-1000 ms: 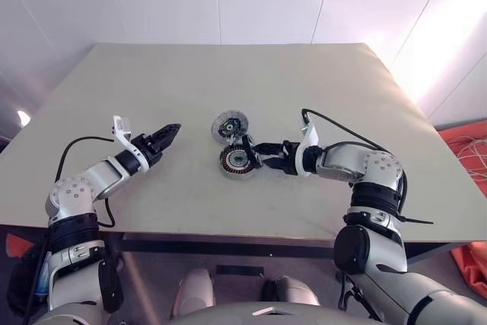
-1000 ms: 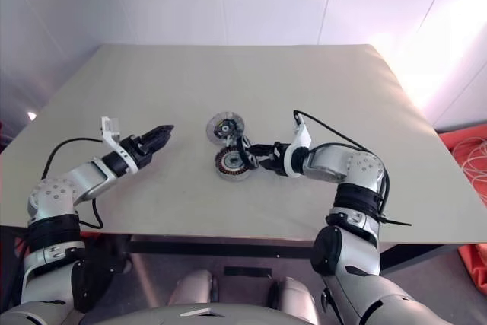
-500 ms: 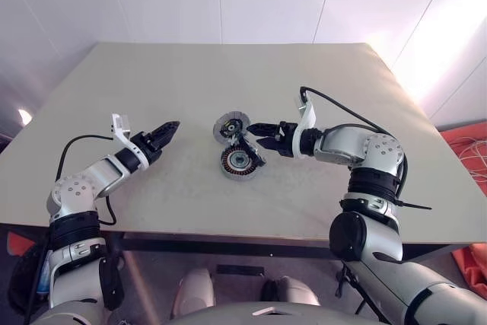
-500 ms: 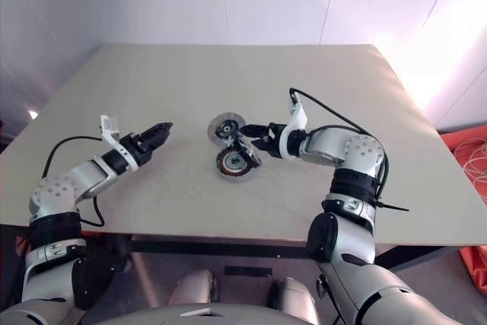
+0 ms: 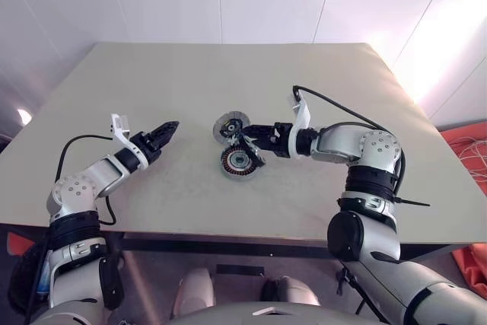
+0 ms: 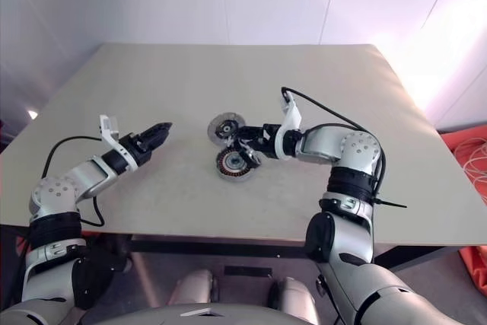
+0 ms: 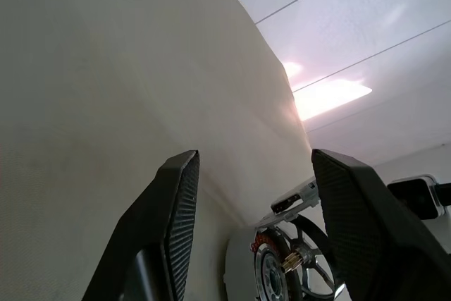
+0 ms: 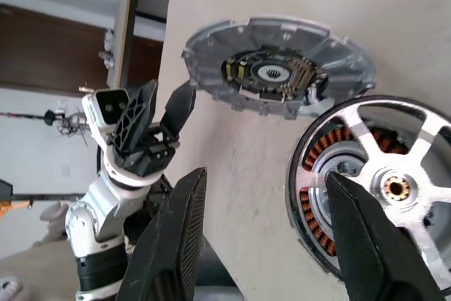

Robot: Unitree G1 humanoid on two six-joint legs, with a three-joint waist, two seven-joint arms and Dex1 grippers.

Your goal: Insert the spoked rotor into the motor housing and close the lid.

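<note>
Two round parts lie near the middle of the beige worktop point(image 5: 319, 81): one motor housing point(image 5: 237, 162) lying flat, and one lid point(image 5: 229, 124) just behind it, joined to it at the edge and tilted up. One spoked rotor point(image 8: 380, 181) stands tilted at the right side of the housing, its silver spokes and hub facing the right gripper, leaving uncovered a ring of reddish-brown windings. The lid's open face shows a dark slotted ring at its centre.

Two arms reach over the worktop, one from each side. The right gripper point(image 5: 248, 134) hangs just above and beside the housing and lid, pointing toward the robot's left; its jaws stand apart with nothing between them, and the right wrist view looks between them at both parts. The left gripper point(image 5: 168, 129) is well apart from the parts, out to their left, raised off the worktop and pointing toward them. Its jaws are likewise parted and empty, as the left wrist view shows, with the housing seen edge-on in the distance.
</note>
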